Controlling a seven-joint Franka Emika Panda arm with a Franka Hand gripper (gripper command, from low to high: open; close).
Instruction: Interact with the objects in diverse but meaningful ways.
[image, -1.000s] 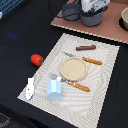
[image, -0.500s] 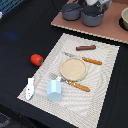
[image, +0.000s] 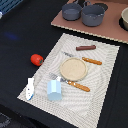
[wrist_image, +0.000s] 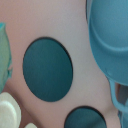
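Observation:
On the striped placemat lie a brown sausage, a light blue cup on its side, and a white-and-blue fish at the mat's edge on the exterior view's left. A red tomato rests on the black table beside the mat. Two grey saucepans stand on the brown board at the back. The wrist view looks closely down on a pinkish board with dark round burner marks and a bluish pan wall. No gripper fingers show in either view.
A round wooden plate sits mid-mat, with an orange-handled fork and knife beside it. A pale bowl sits at the back on the exterior view's right. The brown board is behind the mat.

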